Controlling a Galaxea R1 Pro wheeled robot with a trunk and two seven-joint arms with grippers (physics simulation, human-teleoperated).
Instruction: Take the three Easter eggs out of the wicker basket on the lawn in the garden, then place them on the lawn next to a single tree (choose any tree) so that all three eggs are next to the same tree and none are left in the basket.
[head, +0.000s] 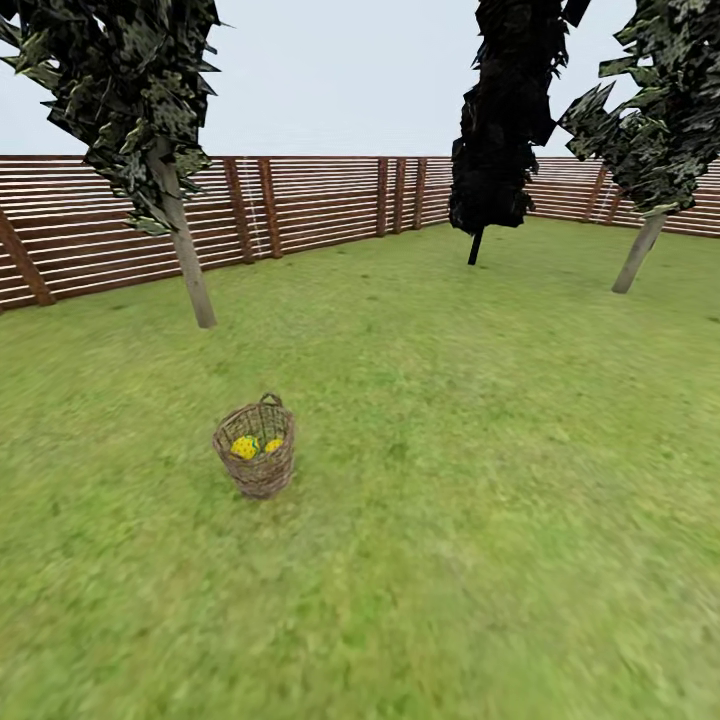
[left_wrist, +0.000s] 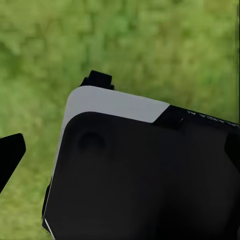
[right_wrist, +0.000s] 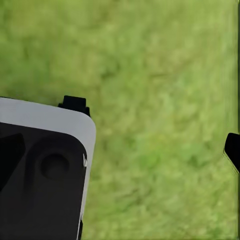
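Ahead, the wicker basket (head: 255, 449) stood upright on the lawn (head: 480, 420), left of the middle of the head view and in the nearer half of the grass. Inside it, Easter eggs (head: 246, 446) showed as yellow shapes through the open top; two could be made out, and whether a third lay beneath them could not be told. Beyond the basket and a little to its left rose a tree (head: 188, 262) with a pale bare trunk and dark speckled foliage, well apart from the basket. A second pale-trunked tree (head: 638, 252) leaned at the far right, and between the two, farther back, stood a black narrow tree (head: 500, 120) on a thin dark stem. A brown slatted fence (head: 300, 205) ran along the back of the grass under a pale sky. In the left wrist view, a dark body with a grey edge (left_wrist: 145, 170) lay over blurred grass, with a black tip at either edge of the picture; in the right wrist view, a similar dark and grey body (right_wrist: 42, 175) sat over grass with a black tip at either edge. Both arms' fingers were apart.
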